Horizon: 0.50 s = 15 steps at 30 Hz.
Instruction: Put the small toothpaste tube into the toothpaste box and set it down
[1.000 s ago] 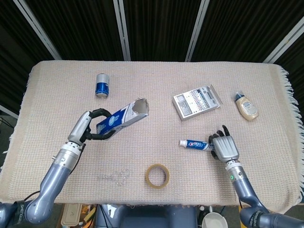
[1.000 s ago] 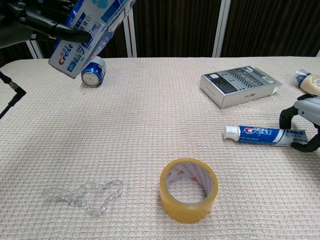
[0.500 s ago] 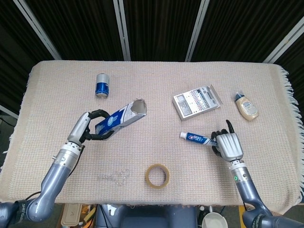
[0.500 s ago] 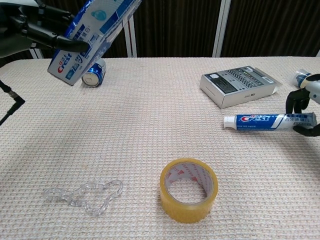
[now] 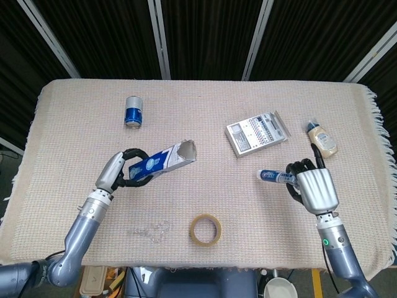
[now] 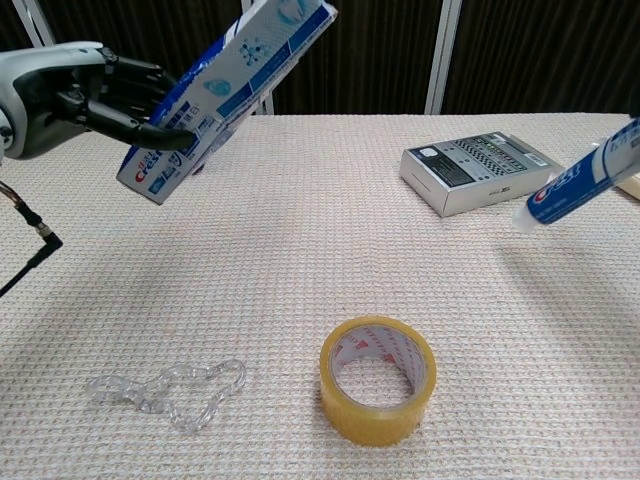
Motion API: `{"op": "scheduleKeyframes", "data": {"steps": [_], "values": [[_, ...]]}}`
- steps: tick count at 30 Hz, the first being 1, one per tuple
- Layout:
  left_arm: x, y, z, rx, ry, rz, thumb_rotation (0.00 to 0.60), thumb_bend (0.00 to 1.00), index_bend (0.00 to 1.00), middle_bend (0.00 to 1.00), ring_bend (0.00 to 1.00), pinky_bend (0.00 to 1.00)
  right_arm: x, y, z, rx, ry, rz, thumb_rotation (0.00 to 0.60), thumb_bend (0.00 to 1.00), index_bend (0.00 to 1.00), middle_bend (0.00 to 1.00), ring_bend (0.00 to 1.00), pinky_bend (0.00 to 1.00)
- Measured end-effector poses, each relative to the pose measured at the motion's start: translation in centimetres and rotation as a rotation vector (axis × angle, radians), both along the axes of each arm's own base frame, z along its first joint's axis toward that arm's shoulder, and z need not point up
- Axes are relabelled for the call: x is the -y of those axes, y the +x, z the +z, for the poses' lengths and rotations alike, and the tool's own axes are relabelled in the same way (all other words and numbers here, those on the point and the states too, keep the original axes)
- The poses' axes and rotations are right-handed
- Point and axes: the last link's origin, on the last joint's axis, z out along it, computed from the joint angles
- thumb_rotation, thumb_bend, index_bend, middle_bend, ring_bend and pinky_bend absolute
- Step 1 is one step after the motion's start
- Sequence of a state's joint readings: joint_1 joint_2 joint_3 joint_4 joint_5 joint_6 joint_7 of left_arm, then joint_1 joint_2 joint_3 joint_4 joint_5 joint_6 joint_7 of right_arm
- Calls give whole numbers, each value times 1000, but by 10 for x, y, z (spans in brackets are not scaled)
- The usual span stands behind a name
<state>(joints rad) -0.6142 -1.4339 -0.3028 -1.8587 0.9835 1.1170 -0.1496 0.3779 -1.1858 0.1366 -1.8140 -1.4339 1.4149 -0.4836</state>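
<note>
My left hand (image 5: 126,169) (image 6: 95,97) grips the blue and white toothpaste box (image 5: 165,159) (image 6: 225,91) by its closed end, held above the table with the open end up and toward the right. My right hand (image 5: 314,186) holds the small toothpaste tube (image 5: 275,177) (image 6: 575,181) by its tail, lifted off the cloth with the white cap pointing left and slightly down. In the chest view the right hand itself is outside the frame and only the tube shows. Box and tube are well apart.
A roll of tape (image 5: 205,230) (image 6: 377,379) lies near the front middle, a clear plastic chain (image 6: 170,391) at the front left. A grey flat box (image 5: 256,133) (image 6: 477,171), a blue can (image 5: 133,111) and a small bottle (image 5: 322,139) lie farther back on the cloth-covered table (image 5: 205,93).
My right hand lifted the tube off the cloth and carried it straight up. My left hand lowered the box slightly.
</note>
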Motion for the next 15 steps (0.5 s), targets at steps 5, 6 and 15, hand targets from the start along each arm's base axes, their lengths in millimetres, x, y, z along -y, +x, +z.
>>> {"op": "scheduleKeyframes", "data": {"steps": [5, 6, 15], "values": [[3, -6, -20, 51, 3, -27, 600, 326, 482, 452, 235, 200, -12, 32, 36, -15, -56, 37, 600, 386, 896, 661, 390, 0], [3, -7, -23, 58, 2, -32, 600, 327, 482, 451, 235, 200, -14, 38, 43, -16, -66, 43, 600, 386, 895, 661, 390, 0], [3, -22, -56, 120, -17, -41, 600, 326, 478, 447, 235, 200, -32, 94, 96, -65, -153, 100, 600, 388, 895, 661, 390, 0]]}}
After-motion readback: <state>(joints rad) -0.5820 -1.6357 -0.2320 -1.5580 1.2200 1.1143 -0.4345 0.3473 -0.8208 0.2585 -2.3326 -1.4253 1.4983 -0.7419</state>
